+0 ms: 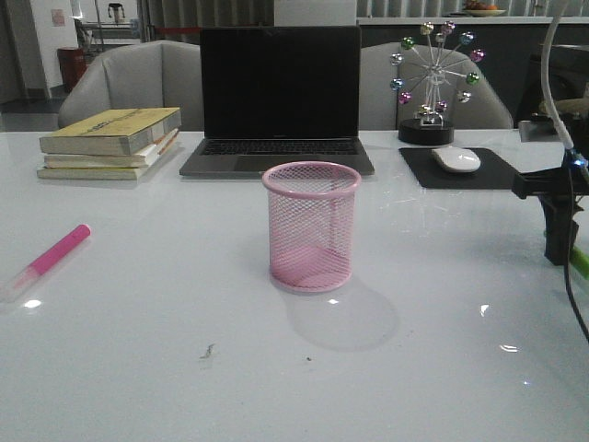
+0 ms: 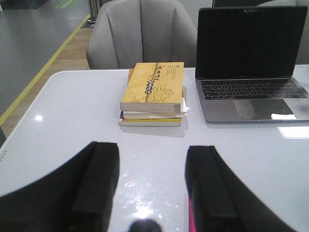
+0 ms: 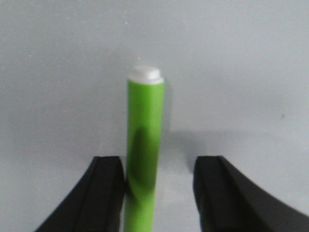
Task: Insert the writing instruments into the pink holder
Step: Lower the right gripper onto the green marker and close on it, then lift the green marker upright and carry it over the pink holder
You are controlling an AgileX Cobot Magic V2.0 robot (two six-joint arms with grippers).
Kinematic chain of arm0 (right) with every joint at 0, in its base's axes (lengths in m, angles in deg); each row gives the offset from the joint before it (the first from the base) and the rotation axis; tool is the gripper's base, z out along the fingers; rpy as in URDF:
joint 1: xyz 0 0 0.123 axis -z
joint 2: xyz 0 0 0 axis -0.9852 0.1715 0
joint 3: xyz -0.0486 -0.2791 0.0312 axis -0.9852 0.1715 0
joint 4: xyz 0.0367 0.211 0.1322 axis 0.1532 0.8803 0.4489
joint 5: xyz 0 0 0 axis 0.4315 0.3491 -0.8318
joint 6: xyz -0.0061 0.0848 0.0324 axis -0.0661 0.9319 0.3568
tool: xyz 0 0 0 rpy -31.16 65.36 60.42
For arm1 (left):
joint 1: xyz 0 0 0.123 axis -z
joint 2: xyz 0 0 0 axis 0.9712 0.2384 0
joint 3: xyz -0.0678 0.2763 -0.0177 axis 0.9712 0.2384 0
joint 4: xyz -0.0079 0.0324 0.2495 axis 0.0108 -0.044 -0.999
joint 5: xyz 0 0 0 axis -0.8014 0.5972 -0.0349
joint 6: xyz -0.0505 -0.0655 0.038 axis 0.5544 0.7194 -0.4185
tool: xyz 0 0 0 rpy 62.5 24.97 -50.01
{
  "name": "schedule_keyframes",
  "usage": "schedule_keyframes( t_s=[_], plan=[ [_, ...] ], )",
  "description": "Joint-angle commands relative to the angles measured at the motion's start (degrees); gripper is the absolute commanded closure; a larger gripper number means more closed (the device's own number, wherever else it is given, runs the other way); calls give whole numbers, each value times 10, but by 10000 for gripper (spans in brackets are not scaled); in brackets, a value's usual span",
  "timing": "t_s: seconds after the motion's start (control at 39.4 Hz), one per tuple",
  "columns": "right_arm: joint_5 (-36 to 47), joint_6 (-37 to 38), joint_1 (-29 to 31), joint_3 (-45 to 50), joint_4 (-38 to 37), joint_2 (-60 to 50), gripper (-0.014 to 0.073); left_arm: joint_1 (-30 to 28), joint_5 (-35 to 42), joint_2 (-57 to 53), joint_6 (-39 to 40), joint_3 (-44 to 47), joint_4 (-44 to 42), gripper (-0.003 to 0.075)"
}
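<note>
The pink holder [image 1: 311, 226], a mesh cup, stands upright and empty mid-table. The pink marker [image 1: 55, 253] lies flat near the table's left edge. In the left wrist view only a thin sliver of the pink marker [image 2: 191, 218] shows, against the inner side of one finger. My left gripper [image 2: 152, 155] is open above bare tabletop and is outside the front view. At the far right, my right gripper [image 1: 560, 230] is low at the table. The green marker [image 3: 144, 140] lies between its open fingers [image 3: 158, 166], close against one finger and apart from the other.
A stack of books [image 1: 110, 143] sits at the back left and an open laptop [image 1: 279, 101] behind the holder. A white mouse on a black pad [image 1: 456, 159] and a ferris-wheel ornament [image 1: 433, 78] stand at the back right. Two chairs sit beyond the table.
</note>
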Motion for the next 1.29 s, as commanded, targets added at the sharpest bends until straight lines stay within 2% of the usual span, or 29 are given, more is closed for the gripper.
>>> schedule_keyframes(
  t_s=[0.0, 0.18, 0.23, 0.46, 0.63, 1.12, 1.27],
  plan=[
    [1, -7, 4, -13, 6, -13, 309, 0, 46, -2, 5, -20, 5, 327],
    [6, -7, 4, -13, 6, -3, 550, 0, 46, -2, 5, -20, 5, 327],
    [12, -7, 4, -14, 6, -3, 529, 0, 46, -2, 5, -20, 5, 327],
    [14, -7, -6, -47, 16, -18, 536, 0, 42, -2, 5, -20, 5, 327],
    [68, -17, -41, -57, 16, -81, 536, 0, 42, -2, 5, -20, 5, 327],
    [285, -18, -190, -51, 17, -227, 536, 0, 42, -2, 5, -20, 5, 327],
    [413, -18, -250, 1, 17, -237, 536, 0, 42, -2, 5, -20, 5, 327]
  ],
)
